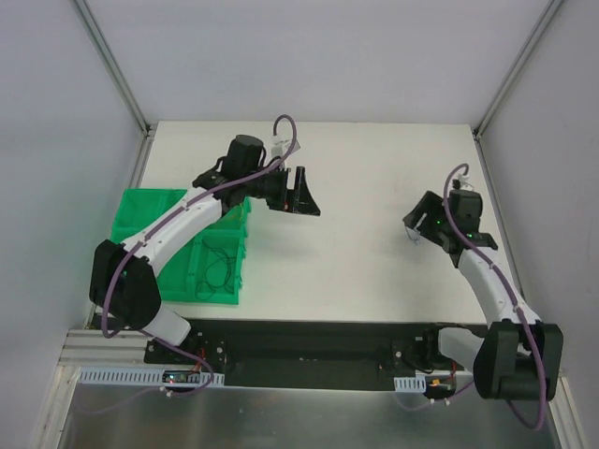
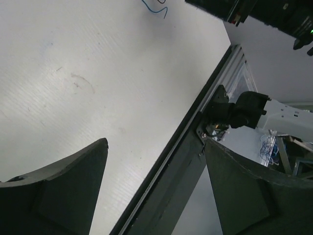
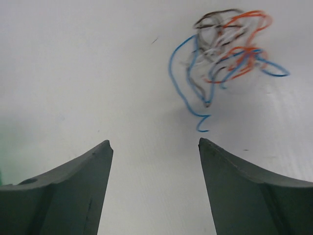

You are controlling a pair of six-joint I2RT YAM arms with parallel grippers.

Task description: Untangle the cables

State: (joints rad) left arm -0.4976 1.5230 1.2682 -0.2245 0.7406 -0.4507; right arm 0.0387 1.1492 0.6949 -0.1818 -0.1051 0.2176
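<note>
While the cables sit unsorted on the worktop point(image 1: 356, 281), neither arm holds anything. Far left is a green bin point(image 1: 140, 210) with a thin dark loop point(image 1: 220, 269) in its near right compartment, too small to tell if it is wire. The left end effector point(image 2: 155, 144) hangs over bare worktop around the middle, fingers spread with nothing between them. Its wrist view catches only a blue strand point(image 2: 156, 7) at the very top edge, well apart. On the right, the right end effector point(image 3: 155, 142) is also spread and empty. The cables point(image 3: 225, 49) are a loose wad of blue, orange, brown and pale strands lying flat ahead of it and off to the right of the gap, not touching either finger. The wad is roughly round with no clear long axis, but one blue tail point(image 3: 188, 93) runs back toward the right finger point(image 3: 244, 191) and ends just ahead of it. In the top view the wad is too small to make out. The right arm is judged plainly nearer, so the next reach probably means going forward and shifting right.
</note>
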